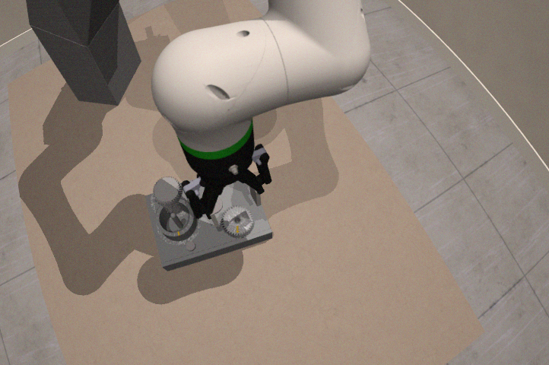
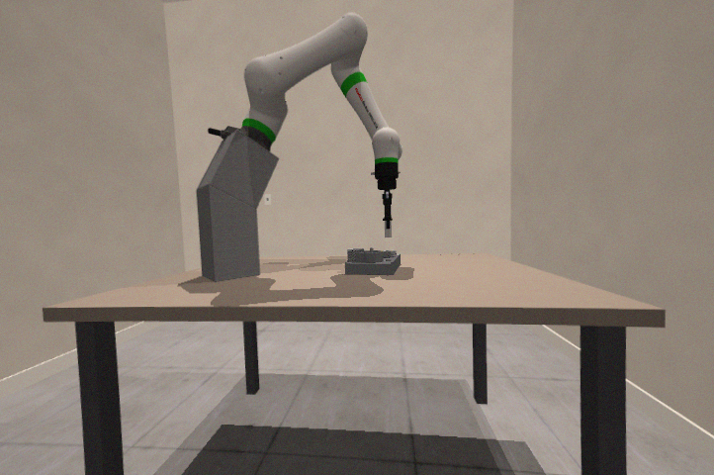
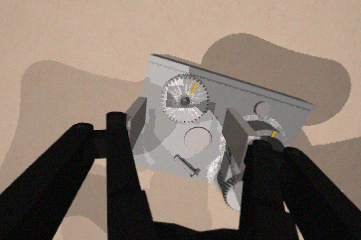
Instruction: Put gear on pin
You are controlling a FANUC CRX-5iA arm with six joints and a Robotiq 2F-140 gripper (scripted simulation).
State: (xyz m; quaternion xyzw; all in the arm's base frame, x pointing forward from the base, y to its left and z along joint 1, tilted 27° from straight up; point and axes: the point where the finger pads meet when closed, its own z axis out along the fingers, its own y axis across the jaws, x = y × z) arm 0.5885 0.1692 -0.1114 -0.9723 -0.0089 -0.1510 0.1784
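Note:
The grey timing case (image 1: 211,230) lies on the tan table, and it also shows in the wrist view (image 3: 208,125). The loose gear with an orange arrow (image 1: 236,222) (image 3: 184,98) lies flat on the case's right part. The collar with its orange mark (image 1: 177,221) and the pin sit on the left part. In the wrist view the collar (image 3: 265,131) is partly hidden behind my right finger. My gripper (image 1: 230,193) (image 2: 388,230) hangs a little above the case, half open and empty. Its pads (image 3: 188,129) stand either side of the case's middle, just below the gear in the picture.
A second gear (image 1: 167,191) stands at the case's back left corner, beside the collar. A round boss (image 3: 197,139) and a small bolt (image 3: 187,165) lie on the case top. The grey robot base (image 1: 85,47) stands at the back left.

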